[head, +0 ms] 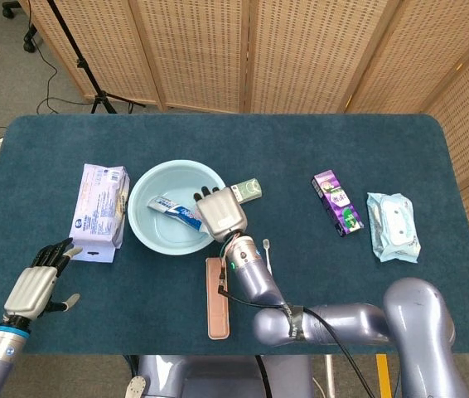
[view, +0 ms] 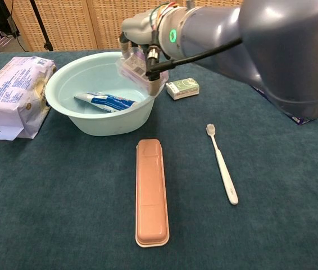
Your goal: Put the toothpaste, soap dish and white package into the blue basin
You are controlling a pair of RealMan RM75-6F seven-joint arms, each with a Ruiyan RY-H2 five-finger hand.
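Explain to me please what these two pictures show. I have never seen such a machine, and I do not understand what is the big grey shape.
It is a robot with two arms, each ending in a robot hand. One camera looks down from its head, the other looks forward from its chest. The grey shape is its right arm, close to the chest camera. The right robot hand holds a clear soap dish over the blue basin, where a toothpaste already lies. The left robot hand hangs open near the white package. Also on the table: a pink case, a toothbrush, a small green box, a purple box and wipes.
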